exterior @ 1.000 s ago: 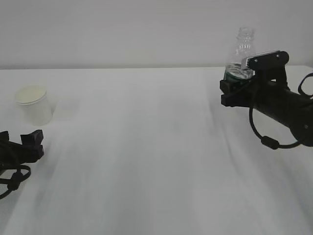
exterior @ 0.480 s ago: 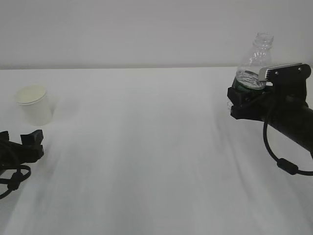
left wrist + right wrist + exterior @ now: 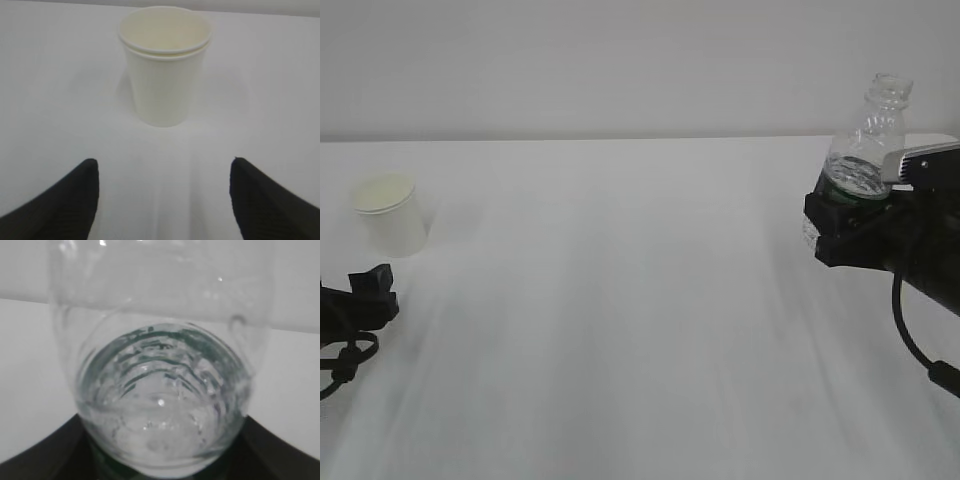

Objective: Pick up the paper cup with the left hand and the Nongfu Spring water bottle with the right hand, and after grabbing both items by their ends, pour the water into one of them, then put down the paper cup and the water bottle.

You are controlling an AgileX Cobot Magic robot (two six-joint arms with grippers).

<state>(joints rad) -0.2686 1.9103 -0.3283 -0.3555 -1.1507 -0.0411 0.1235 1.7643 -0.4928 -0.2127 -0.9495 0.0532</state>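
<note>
The white worktop [image 3: 620, 300] is smooth; the right pincer [image 3: 840, 235] clasps the clear ribbed Nongfu Spring water bottle [image 3: 865, 150] at far right; the left pincer [image 3: 162, 192] stands wide, released, before the tapered paper cup [image 3: 165, 65].

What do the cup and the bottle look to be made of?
Cup: apparently paper, matte white outside, pale cream inside, with a rolled rim and a tapered wall. A second rim line hints at two nested cups.
Bottle: seemingly thin clear plastic, glossy, ribbed, see-through to the water inside, with highlights on its wall.
</note>
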